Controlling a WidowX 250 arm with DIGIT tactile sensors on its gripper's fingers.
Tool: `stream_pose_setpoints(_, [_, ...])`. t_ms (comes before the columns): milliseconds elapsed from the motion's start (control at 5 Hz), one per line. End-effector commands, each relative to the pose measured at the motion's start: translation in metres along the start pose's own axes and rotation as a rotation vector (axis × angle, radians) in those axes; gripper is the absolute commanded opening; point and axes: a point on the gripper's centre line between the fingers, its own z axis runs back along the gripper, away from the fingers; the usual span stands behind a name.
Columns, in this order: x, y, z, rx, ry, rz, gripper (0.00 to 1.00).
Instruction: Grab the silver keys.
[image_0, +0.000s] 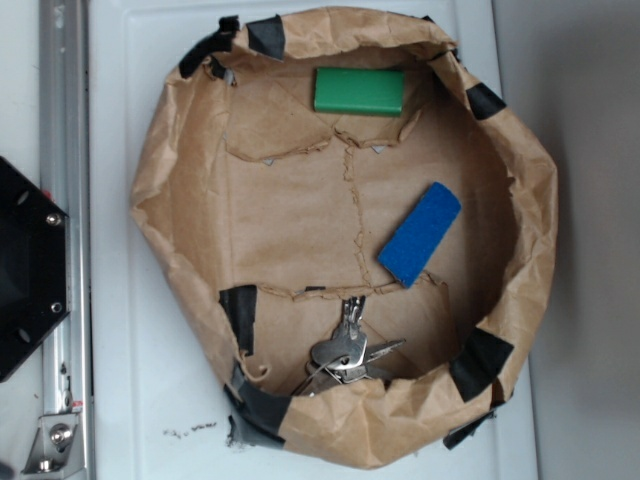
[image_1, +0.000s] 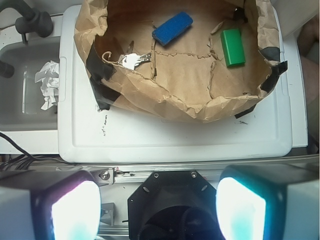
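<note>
Your gripper (image_1: 159, 210) shows only in the wrist view, as two blurred pads (image_1: 75, 212) at the bottom edge, set wide apart with nothing between them: released and empty. It sits well back from the work, outside the paper-lined basin (image_1: 165, 107) and short of the near edge of the white tray (image_1: 175, 137).

From the gripper, the silver keys (image_1: 134, 59) lie ahead and to the left, well apart from the pads. They rest on the paper floor close to the basin wall, near a strip of black tape (image_1: 97, 67). In the exterior view the silver keys (image_0: 347, 352) fan out from a ring, the longest blade pointing roughly toward the basin centre.

The blue block (image_0: 421, 233) is near them; the green block (image_0: 359, 90) lies at the far side. You should judge the wall the main constraint: the crumpled rim rises just beside the keys, leaving room mainly on the inner side.
</note>
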Motion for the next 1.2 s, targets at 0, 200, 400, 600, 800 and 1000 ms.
stream_pose_setpoints(0, [0.0,0.0,0.0,0.0,0.0,0.0,1.0])
stream_pose_setpoints(200, [0.049,-0.009,-0.013,0.027,-0.057,0.143,1.0])
stream_pose_setpoints(400, [0.084,-0.004,-0.026,0.045,-0.054,0.253,1.0])
stream_pose_setpoints(600, [0.1,0.015,-0.04,0.04,-0.052,0.393,1.0])
stream_pose_setpoints(800, [0.108,0.032,-0.048,-0.027,-0.06,0.525,1.0])
stream_pose_setpoints(1000, [0.106,0.032,-0.069,-0.033,-0.047,0.594,1.0])
